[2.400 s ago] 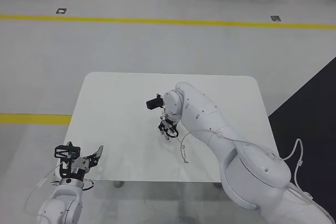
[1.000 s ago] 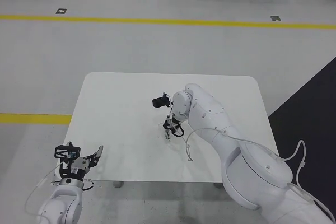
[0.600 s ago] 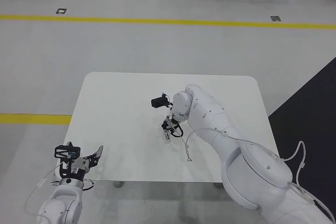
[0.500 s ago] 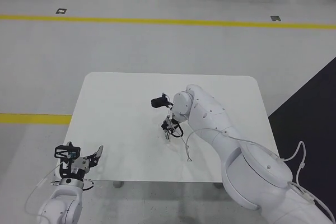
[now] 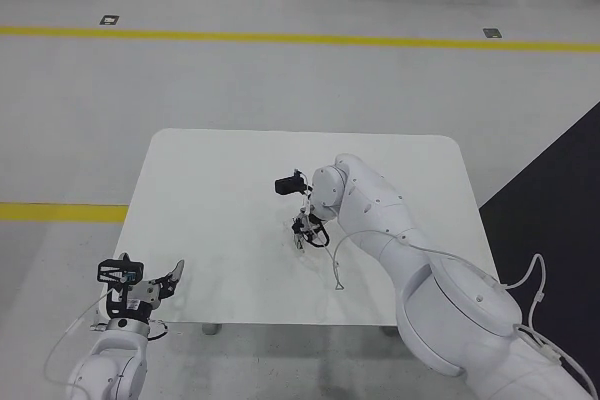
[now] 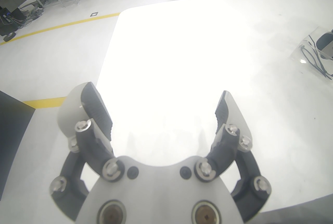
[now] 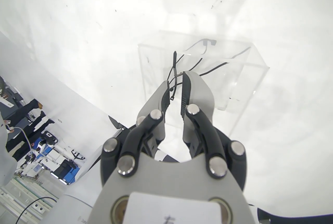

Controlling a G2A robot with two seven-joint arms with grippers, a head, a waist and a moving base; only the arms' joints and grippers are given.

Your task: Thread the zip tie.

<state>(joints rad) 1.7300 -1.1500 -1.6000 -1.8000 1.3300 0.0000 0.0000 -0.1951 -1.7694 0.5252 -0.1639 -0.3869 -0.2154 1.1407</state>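
Observation:
A black zip tie stands up between the fingers of my right gripper, which is partly open. Just beyond the fingertips sits a clear plastic box with several more black zip ties lying in it. In the top view the right gripper points down over the middle of the white table. My left gripper is open and holds nothing, hanging off the table's front left corner. From there the clear box is off to one side.
The table is bare apart from the box. A thin white cable hangs from the right arm over the table's front part. A dark panel stands beside the table's right side. Open floor with yellow lines surrounds the table.
The right arm and its gripper have shifted slightly to the right over the box. The left arm has kept still.

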